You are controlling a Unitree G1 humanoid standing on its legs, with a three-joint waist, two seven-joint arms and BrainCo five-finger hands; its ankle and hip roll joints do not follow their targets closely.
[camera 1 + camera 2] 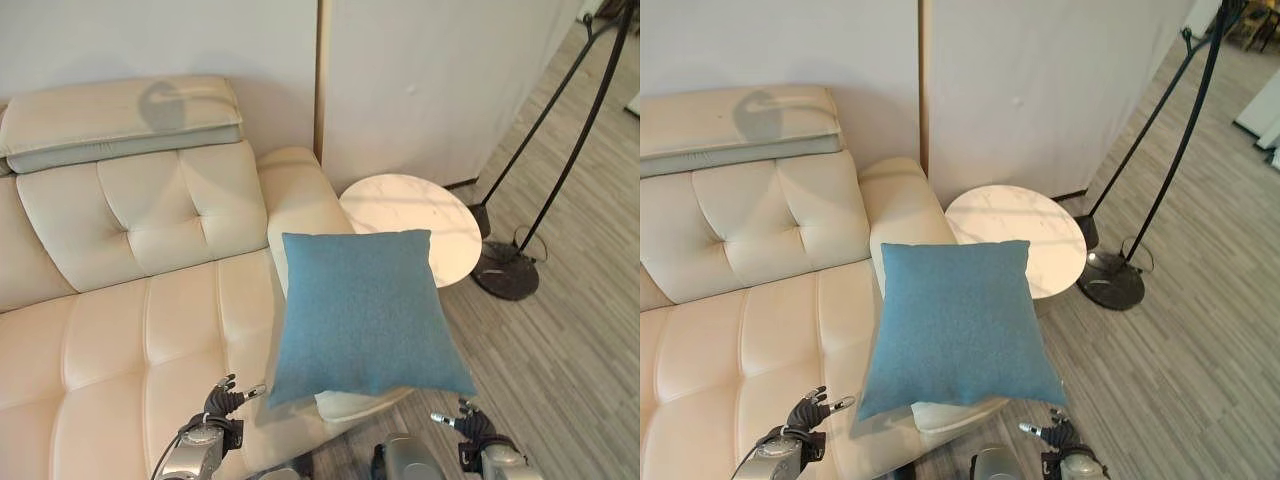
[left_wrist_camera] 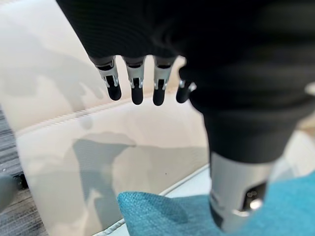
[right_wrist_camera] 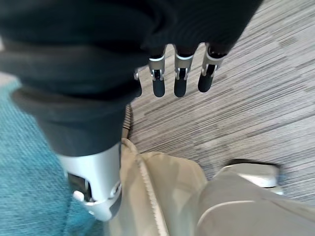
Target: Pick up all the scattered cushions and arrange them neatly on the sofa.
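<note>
Two robot hands of mine sit low at the near edge of what I see, one on each side of a single square blue fabric cushion point(image 1: 362, 312). My left robot hand point(image 1: 222, 402) is just beside the cushion's lower left corner, over the near edge of the seat; its fingers point(image 2: 136, 87) hang relaxed and spread, gripping nothing. My right robot hand point(image 1: 472, 423) is below the cushion's lower right corner, over the floor, with its fingers point(image 3: 179, 77) likewise loose and apart, empty. Neither of them touches the cushion as far as I can see.

One cushion is all I count. It lies flat across the right armrest end of the cream tufted leather sofa point(image 1: 120, 300), with its top edge toward the wall and its lower part hanging past the armrest's front. From my left wrist I see a blue corner of it against the cream leather, and from my right wrist its blue weave shows beside the sofa's piped edge.

One long cream leather headrest pad point(image 1: 120, 120) lies along the top of the sofa back. One round white marble tabletop point(image 1: 412, 224) stands right of the armrest, partly behind the cushion. One black floor lamp base point(image 1: 505, 270) with two thin slanted black rods rests on the grey wood-plank floor point(image 1: 580, 340) further right.
</note>
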